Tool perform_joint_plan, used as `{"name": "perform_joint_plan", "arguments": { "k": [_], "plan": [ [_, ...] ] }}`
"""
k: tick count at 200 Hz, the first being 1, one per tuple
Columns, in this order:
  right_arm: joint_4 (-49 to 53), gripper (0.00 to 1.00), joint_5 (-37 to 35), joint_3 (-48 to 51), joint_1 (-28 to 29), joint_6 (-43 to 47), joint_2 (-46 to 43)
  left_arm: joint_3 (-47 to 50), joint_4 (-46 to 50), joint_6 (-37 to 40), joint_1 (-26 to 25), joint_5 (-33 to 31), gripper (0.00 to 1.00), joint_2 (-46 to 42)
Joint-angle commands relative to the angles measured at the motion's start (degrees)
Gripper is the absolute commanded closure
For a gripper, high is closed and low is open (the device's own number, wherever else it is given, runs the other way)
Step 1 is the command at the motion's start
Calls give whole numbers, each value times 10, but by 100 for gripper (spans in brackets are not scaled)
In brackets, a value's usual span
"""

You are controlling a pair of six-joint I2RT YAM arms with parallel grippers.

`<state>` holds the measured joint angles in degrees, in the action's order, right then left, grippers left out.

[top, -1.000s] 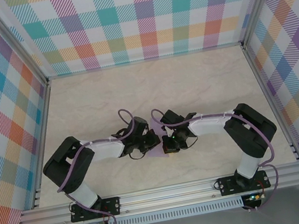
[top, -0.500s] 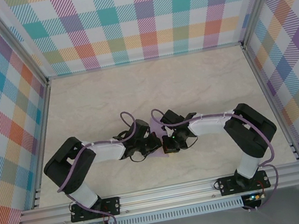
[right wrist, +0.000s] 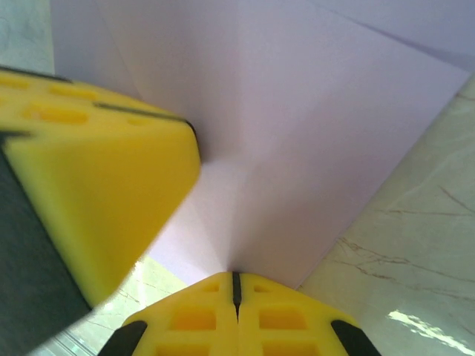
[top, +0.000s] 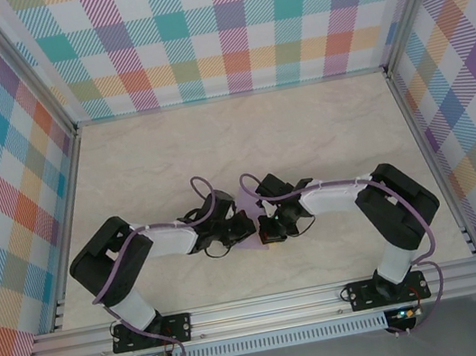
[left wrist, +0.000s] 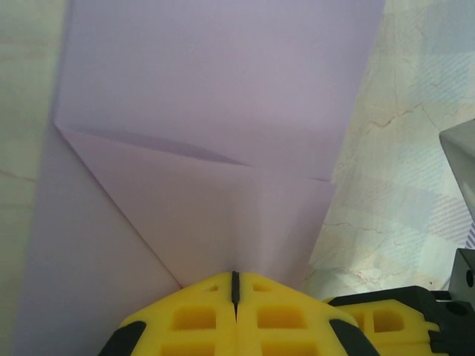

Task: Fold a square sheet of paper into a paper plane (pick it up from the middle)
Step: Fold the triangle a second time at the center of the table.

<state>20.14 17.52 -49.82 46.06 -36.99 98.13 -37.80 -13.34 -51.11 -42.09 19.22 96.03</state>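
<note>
Mid-fold step, I'd judge: the paper (left wrist: 208, 111) has 1 diagonal crease w/ a flap laid across it, no dart yet. It lies mid-tabletop (left wrist: 401, 185), between both arms. Left end effector (left wrist: 234, 285) is pressed together, pressing on the paper's folded flap; the sheet fans toward 12 from its tips. Right end effector (right wrist: 235, 285) pinches an edge, paper also toward 12. Next prob.: 1 anchors, the other carries its edge over & flattens. Needs matched motion, else thin paper tears.

Both arms fold inward with elbows out, so the left gripper (top: 239, 226) and right gripper (top: 267, 228) sit close together, tips facing, each with its yellow fingers (left wrist: 200, 315) shut against the square sheet of paper (left wrist: 208, 89).
</note>
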Motion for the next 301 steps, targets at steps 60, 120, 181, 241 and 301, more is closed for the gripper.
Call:
{"name": "perform_joint_plan", "arguments": {
  "k": [60,120,181,241,301],
  "plan": [
    [71,100,-31,48,7,29,53,-35,47,100,117,-17,93,37],
    [52,100,-21,3,7,21,6,-58,95,130,137,-22,81,-1],
    [-10,53,-45,-53,-24,10,-80,-44,183,94,137,-86,40,-139],
    [-7,38,-12,-53,-106,47,-51,13,244,57,137,-149,12,-279],
    [-41,48,86,-64,-117,85,11,33,194,45,137,-78,0,-277]
  ]
}}
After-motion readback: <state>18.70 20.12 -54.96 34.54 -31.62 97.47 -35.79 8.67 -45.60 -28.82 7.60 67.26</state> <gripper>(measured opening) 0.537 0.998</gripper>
